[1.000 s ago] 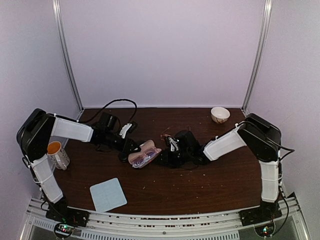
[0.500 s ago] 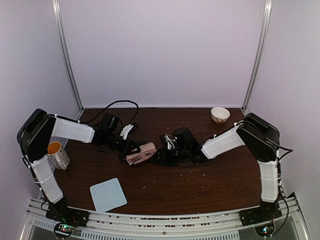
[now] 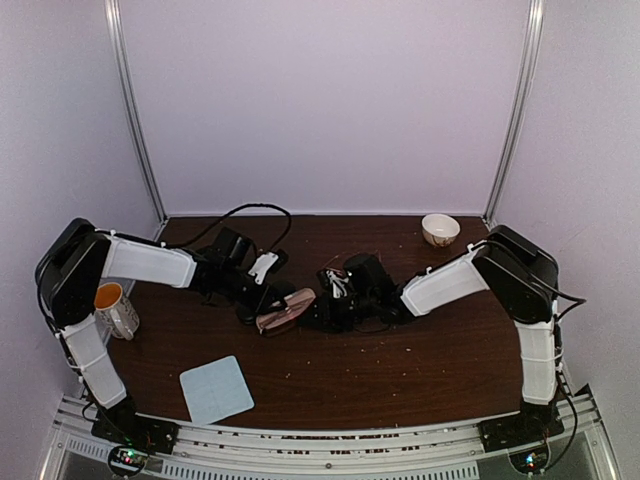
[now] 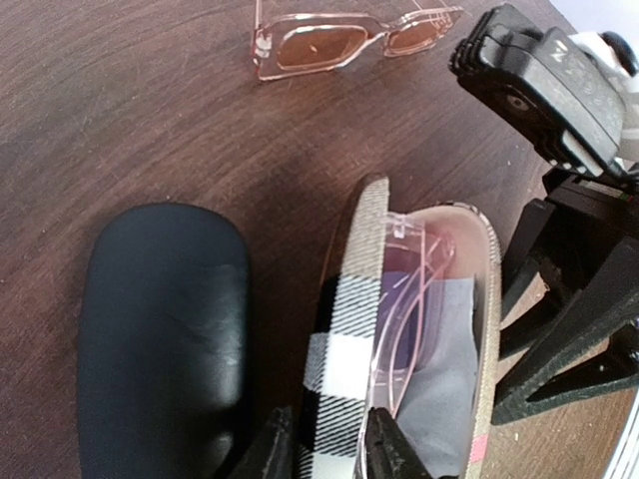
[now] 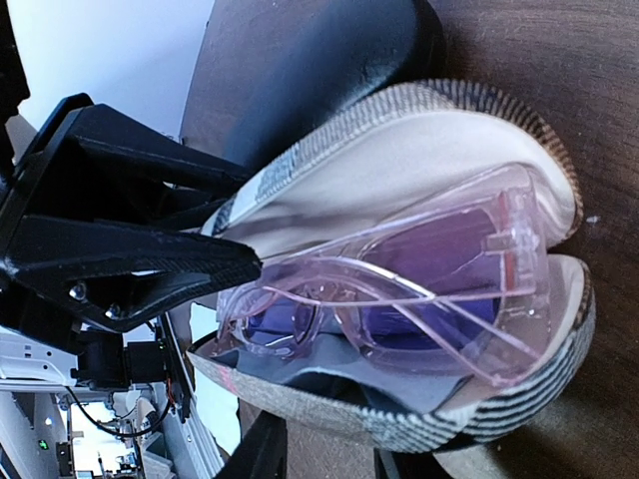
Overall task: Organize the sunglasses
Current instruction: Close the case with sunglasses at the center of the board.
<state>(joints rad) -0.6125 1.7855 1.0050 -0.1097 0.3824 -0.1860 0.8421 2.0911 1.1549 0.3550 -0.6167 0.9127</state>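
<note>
The left claw [image 4: 324, 447] is closed on the lid of the plaid case [image 4: 344, 289], its two fingers pinching the checked edge. Straight ahead of it the case gapes open. Inside, one pair of pink sunglasses [image 4: 409, 289] lies folded on a grey liner [image 4: 449, 349].

Across the case, the right claw [image 5: 321, 454] looks spread open against the outside of the other shell. The two claws face each other with the case between them, and each one's black fingers crowd the other's view.

Just beside the left claw, on the side away from the right claw, a black case [image 4: 165, 339] lies shut on the surface [image 4: 120, 110]. It is close to the plaid lid, but I cannot tell whether they touch. Farther ahead of the left claw, past both cases, the second pair [image 4: 344, 35] lies loose on the wood, apart from the cases and near the body of the right arm.

Other things sit well away from both claws:
- A mug [image 3: 112, 305] with an orange inside stands back by the left arm's elbow.
- A pale blue square pad [image 3: 216, 388] lies toward the near edge, on the left claw's side.
- A bowl [image 3: 440, 229] sits at the far back, beyond the right claw.
- A black cable [image 3: 240, 212] loops along the back, behind the left arm.

The count is two pairs of sunglasses, one cased and one loose. There are two cases, one plaid and one black, plus one mug, one pad and one bowl.
</note>
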